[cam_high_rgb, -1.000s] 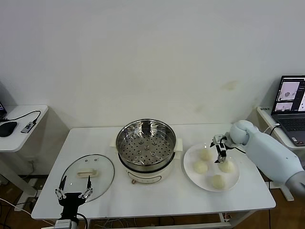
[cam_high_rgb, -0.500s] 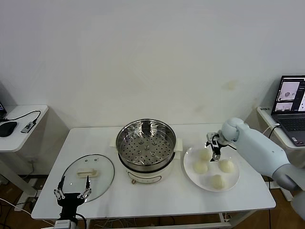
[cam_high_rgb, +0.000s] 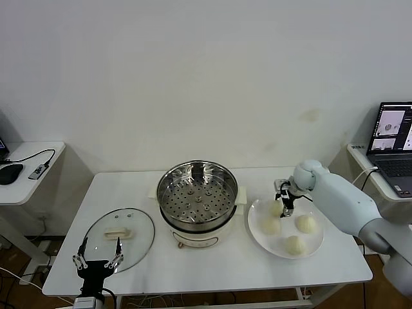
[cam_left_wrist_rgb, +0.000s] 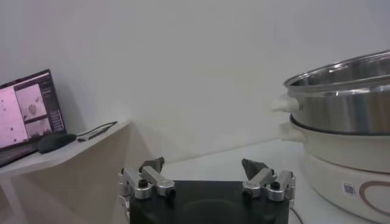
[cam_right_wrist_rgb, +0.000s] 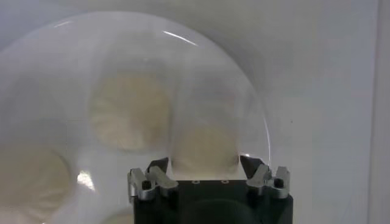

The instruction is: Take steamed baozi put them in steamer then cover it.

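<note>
On the white plate (cam_high_rgb: 257, 239) at the right of the table, my right gripper (cam_high_rgb: 282, 205) is starting to close around the back-left steamed baozi (cam_high_rgb: 277, 208). In the right wrist view that cream bun (cam_right_wrist_rgb: 204, 143) fills the gap between both fingertips of the right gripper (cam_right_wrist_rgb: 204, 163). Three more buns (cam_high_rgb: 306, 223) lie on the plate. The steel steamer (cam_high_rgb: 197, 193) stands uncovered in the middle, its perforated tray bare. The glass cover (cam_high_rgb: 120, 233) lies flat at the front left. My left gripper (cam_high_rgb: 98, 259) waits open just in front of it, holding nothing.
A side table with a mouse (cam_high_rgb: 9, 172) and cables stands at the far left. A laptop (cam_high_rgb: 393, 145) sits on a stand at the far right. The left wrist view shows the steamer's side (cam_left_wrist_rgb: 347, 109) beside the left gripper (cam_left_wrist_rgb: 204, 165).
My right gripper shifted left across the plate from the right-hand bun to the back-left one, and its jaws began to narrow around it. The left arm stayed still.
</note>
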Controlling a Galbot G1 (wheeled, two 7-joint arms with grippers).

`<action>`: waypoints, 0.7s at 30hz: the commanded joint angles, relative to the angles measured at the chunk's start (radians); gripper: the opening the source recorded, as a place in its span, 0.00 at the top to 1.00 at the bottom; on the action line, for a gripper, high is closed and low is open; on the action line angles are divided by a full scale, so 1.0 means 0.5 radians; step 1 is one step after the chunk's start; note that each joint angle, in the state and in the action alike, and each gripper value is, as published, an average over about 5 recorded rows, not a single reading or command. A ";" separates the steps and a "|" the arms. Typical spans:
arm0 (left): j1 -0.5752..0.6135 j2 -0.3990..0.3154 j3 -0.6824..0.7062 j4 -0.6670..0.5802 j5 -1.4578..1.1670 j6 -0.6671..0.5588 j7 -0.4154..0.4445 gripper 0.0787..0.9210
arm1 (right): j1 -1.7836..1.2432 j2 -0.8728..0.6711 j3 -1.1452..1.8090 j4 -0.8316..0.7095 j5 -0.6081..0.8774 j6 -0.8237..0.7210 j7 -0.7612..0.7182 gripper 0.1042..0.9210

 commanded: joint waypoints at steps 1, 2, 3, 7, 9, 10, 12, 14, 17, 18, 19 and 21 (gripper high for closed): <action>0.003 -0.001 -0.003 -0.007 0.002 -0.002 0.001 0.12 | 0.007 0.014 -0.016 -0.018 -0.001 -0.006 -0.002 0.32; 0.003 -0.002 -0.004 -0.008 0.003 -0.003 0.001 0.12 | 0.007 0.014 -0.015 -0.017 0.001 -0.005 -0.001 0.34; 0.004 -0.002 -0.004 -0.008 0.003 -0.004 0.002 0.12 | 0.006 0.013 -0.015 -0.015 0.002 -0.004 -0.001 0.35; 0.005 -0.003 -0.004 -0.008 0.008 -0.007 0.002 0.12 | 0.006 0.005 -0.017 -0.002 0.004 0.002 -0.004 0.38; 0.005 -0.003 -0.004 -0.009 0.010 -0.007 0.001 0.12 | 0.008 -0.005 -0.023 0.009 0.006 0.003 -0.007 0.39; 0.006 -0.003 -0.004 -0.010 0.010 -0.007 0.001 0.12 | 0.012 -0.013 -0.028 0.020 0.010 0.002 -0.008 0.40; 0.008 -0.001 -0.005 -0.012 0.010 -0.007 0.001 0.12 | 0.025 -0.036 -0.044 0.050 0.027 0.000 -0.007 0.42; 0.011 0.001 -0.006 -0.013 0.009 -0.006 0.002 0.12 | 0.054 -0.073 -0.064 0.098 0.054 -0.001 -0.009 0.42; 0.012 0.002 -0.007 -0.010 0.006 -0.005 0.005 0.12 | 0.140 -0.143 -0.095 0.177 0.104 0.008 -0.022 0.42; 0.011 0.002 -0.006 -0.007 0.003 -0.004 0.006 0.12 | 0.178 -0.168 -0.106 0.204 0.127 0.012 -0.029 0.42; 0.010 0.003 -0.005 -0.005 -0.003 -0.004 0.008 0.12 | 0.228 -0.192 -0.124 0.236 0.162 0.015 -0.035 0.42; 0.012 0.008 -0.003 -0.001 -0.030 -0.004 0.016 0.12 | 0.341 -0.243 -0.174 0.314 0.250 0.017 -0.051 0.42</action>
